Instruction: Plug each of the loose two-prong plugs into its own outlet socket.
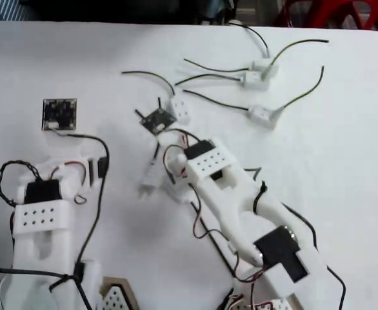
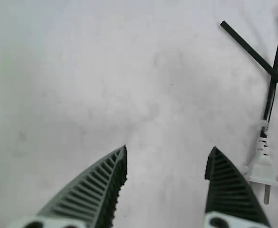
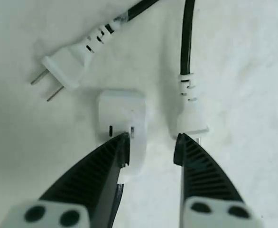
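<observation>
The right gripper [image 3: 151, 142] stands partly open with bare table between its tips. One fingertip [image 3: 122, 142] overlaps the edge of a white socket block [image 3: 121, 110]. The other comes down right at the prong end of a white plug [image 3: 192, 116], whose black cord [image 3: 186, 38] trails away. A second plug [image 3: 65, 70] lies just beyond the block with its prongs bare. The left gripper [image 2: 168, 149] hangs wide open over the white table [image 2: 82, 71], with a plug just outside one finger. If the right jaws close as they stand, I reckon they would pinch nothing, or nudge the block and clip the prongs. The block looks loose, so pushing a plug in could simply slide it off. By the right jaws I count two plugs and one block. From above, four white corded pieces [image 1: 261, 115] sit across the upper centre and upper right. One dark square [image 1: 60, 114] lies at upper left and another [image 1: 157, 120] at centre.
</observation>
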`<state>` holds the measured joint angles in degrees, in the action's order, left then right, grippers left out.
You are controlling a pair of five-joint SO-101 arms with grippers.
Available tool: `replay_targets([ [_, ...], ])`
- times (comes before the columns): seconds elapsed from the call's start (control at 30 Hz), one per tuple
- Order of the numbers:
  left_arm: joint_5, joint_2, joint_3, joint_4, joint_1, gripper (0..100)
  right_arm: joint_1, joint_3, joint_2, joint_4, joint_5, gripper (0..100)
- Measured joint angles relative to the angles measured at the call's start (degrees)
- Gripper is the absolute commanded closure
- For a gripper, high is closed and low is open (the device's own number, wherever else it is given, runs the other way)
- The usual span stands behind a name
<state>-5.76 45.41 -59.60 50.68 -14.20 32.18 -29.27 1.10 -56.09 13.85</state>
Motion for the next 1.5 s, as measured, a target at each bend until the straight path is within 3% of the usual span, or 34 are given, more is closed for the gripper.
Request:
replay_targets([
  [0.27,0.0,0.0,0.0,0.0,0.0,74,-4.2,7.4,9.2,0.4,0.0,85.0],
  [0.6,0.0,0.0,0.0,0.0,0.0,74,-4.1,9.7,13.9,0.2,0.0,85.1],
  [0.8,0.0,0.0,0.0,0.0,0.0,74,-4.2,9.7,13.9,0.8,0.1,98.5],
  [1.07,0.0,0.0,0.0,0.0,0.0,74,-4.4,9.7,13.7,2.4,0.1,97.6],
  [1.27,0.0,0.0,0.0,0.0,0.0,74,-3.8,9.5,8.9,2.2,0.1,84.5],
  [1.5,0.0,0.0,0.0,0.0,0.0,74,-3.8,9.5,6.9,0.4,0.1,84.4],
])
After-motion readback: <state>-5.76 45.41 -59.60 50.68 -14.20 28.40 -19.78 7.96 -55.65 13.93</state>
